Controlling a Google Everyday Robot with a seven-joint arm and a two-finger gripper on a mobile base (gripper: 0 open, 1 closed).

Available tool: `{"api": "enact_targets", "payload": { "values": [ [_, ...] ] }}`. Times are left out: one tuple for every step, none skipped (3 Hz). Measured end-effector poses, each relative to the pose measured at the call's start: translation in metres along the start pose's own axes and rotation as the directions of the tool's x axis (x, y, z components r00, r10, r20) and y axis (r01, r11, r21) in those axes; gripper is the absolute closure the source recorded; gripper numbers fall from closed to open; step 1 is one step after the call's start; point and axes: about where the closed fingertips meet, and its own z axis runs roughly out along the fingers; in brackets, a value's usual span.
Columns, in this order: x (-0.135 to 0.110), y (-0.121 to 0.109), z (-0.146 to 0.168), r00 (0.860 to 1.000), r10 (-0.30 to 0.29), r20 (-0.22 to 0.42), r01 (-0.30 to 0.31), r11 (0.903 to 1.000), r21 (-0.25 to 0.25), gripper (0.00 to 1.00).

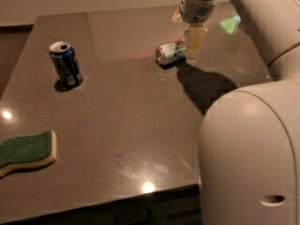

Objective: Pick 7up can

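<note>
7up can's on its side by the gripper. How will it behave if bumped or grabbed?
Probably rolls easily: the 7up can lies on its side on a glossy table. The gripper hangs at one end, so a touch there would likely spin or skid it. Its thin wall may dent under a hard squeeze.

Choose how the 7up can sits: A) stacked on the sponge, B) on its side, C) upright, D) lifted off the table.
B: the 7up can lies on its side on the table, one silver end showing, with the gripper close beside its other end.
</note>
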Motion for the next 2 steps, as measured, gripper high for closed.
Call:
{"api": "enact_targets", "payload": {
  "values": [
    [-0.005, -0.012, 0.016, 0.999, -0.044, -0.031, 0.043, 0.9989, -0.02, 0.0],
    [-0.007, -0.027, 0.03, 0.993, -0.091, -0.069, 0.09, 0.9956, -0.029, 0.0]
  ]
}}
